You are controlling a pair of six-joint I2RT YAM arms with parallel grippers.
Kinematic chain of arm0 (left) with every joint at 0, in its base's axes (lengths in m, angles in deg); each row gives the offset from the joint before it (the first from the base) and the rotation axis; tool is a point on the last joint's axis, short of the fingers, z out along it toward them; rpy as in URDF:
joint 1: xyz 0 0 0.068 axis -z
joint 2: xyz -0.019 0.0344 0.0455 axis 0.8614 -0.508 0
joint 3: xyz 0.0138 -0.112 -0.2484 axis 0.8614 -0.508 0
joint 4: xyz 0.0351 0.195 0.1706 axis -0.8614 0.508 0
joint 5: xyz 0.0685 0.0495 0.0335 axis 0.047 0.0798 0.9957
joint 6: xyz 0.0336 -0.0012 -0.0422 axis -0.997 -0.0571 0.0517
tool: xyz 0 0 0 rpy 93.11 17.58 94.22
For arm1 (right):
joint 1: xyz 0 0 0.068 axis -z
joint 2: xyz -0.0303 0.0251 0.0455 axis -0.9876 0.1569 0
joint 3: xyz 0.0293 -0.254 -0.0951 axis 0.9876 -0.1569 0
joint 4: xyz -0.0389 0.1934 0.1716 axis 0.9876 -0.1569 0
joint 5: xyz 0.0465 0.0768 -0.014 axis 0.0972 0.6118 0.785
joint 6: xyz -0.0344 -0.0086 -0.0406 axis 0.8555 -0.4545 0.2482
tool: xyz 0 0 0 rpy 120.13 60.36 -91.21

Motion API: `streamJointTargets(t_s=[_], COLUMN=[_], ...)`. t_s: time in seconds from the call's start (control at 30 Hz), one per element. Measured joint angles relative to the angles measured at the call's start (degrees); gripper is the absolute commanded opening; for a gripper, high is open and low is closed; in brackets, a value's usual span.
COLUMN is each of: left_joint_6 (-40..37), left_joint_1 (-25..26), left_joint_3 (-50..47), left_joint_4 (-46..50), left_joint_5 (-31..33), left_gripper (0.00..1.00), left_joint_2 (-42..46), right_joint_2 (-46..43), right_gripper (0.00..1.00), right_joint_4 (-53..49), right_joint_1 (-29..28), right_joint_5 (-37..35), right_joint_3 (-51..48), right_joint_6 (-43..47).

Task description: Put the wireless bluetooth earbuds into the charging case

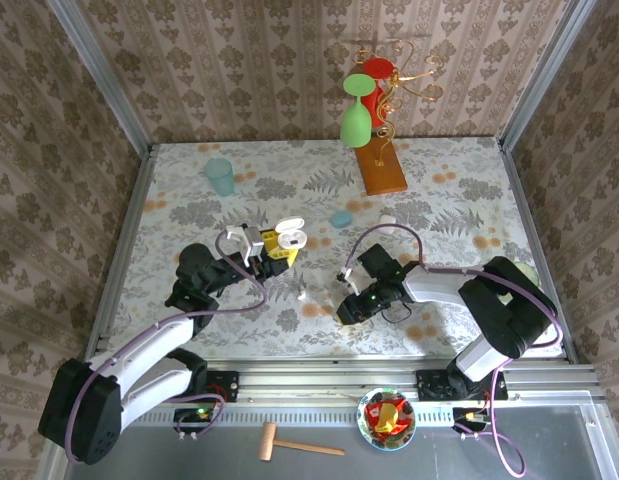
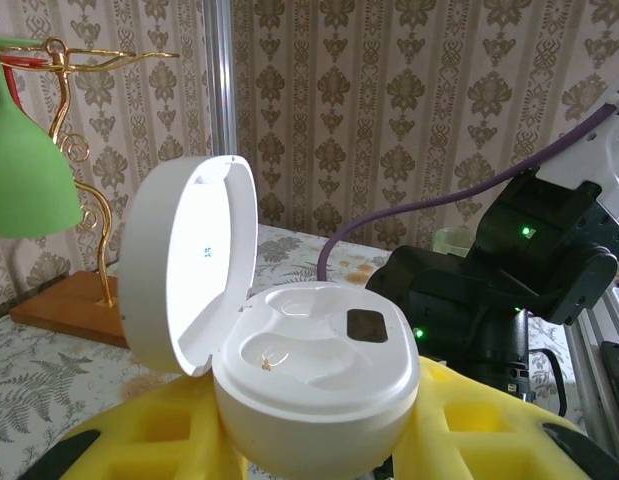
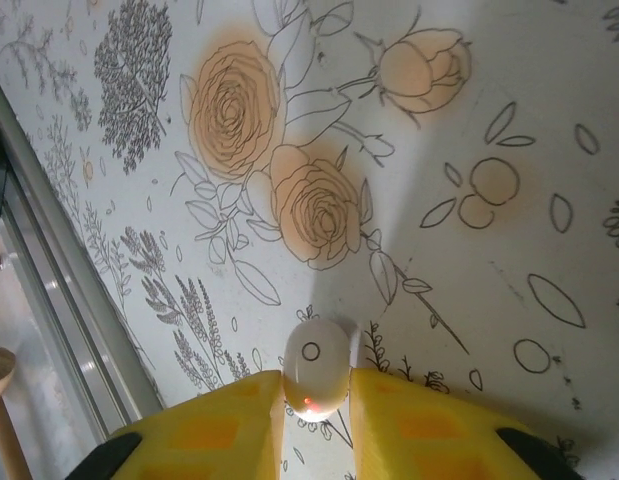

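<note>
The white charging case stands open with its lid tipped back to the left and both sockets empty. My left gripper is shut on the case's body between its yellow fingers; from above, this gripper sits left of centre. One white earbud with a small red light lies against the floral tablecloth, and my right gripper is part open around it, yellow pads on both sides. In the top view the right gripper points down at the table. Another tiny white bud lies between the two grippers.
A pale blue case and a small white rounded thing lie behind the right arm. A teal cup stands at the back left, a gold rack with green glass on a wooden base at the back. The metal table rail runs close to the right gripper.
</note>
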Motion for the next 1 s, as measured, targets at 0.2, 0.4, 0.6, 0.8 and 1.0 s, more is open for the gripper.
streamJointTargets(t_s=[0.2,0.4,0.6,0.8,1.0], left_joint_6=[0.0,0.0,0.0,0.0,0.0], left_joint_1=[0.1,0.1,0.4,0.4,0.7], left_joint_3=[0.0,0.0,0.0,0.0,0.0], left_joint_4=[0.0,0.0,0.0,0.0,-0.1], left_joint_5=[0.0,0.0,0.0,-0.2,-0.2], left_gripper=[0.23,0.23,0.23,0.23,0.23], left_joint_2=[-0.2,-0.5,-1.2,-2.0,-2.1], right_joint_2=[0.0,0.6,0.8,0.9,1.4], right_gripper=[0.28,0.23,0.26,0.23,0.2], right_joint_4=[0.7,0.9,1.1,1.6,2.3], right_joint_1=[0.0,0.0,0.0,0.0,0.0], right_joint_5=[-0.8,-0.8,-0.8,-0.8,-0.6], right_joint_3=[0.0,0.2,0.3,0.3,0.3], right_joint_6=[-1.2,-1.8,-2.8,-4.6,-6.3])
